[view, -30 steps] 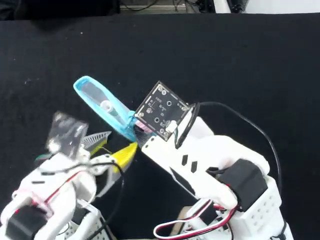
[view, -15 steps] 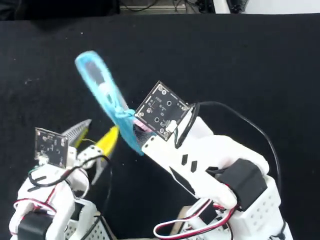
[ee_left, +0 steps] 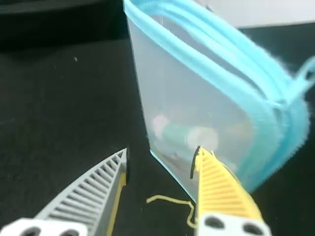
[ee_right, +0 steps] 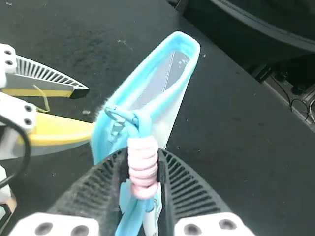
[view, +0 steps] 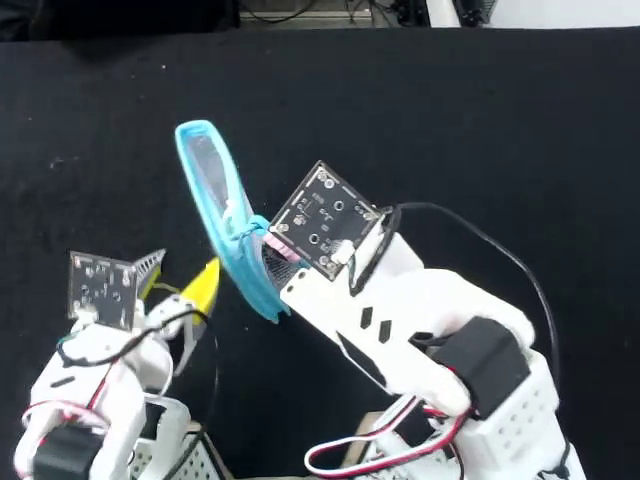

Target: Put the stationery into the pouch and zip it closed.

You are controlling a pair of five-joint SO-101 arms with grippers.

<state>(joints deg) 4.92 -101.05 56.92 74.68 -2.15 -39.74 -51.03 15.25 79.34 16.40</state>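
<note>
Black table (view: 480, 120) beneath pouch (view: 213, 185), stationery (ee_left: 183, 136) inside hard to distinguish

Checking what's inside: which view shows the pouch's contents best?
The left wrist view: the pouch faces it broadside, blurred shapes showing through its clear wall. The high view sees it nearly edge-on; the right wrist view looks along it from the right gripper clamping its end.

Even bright light, soft sheen on pouch (ee_left: 197, 98); black table (view: 450, 120) swallows shadows
</note>
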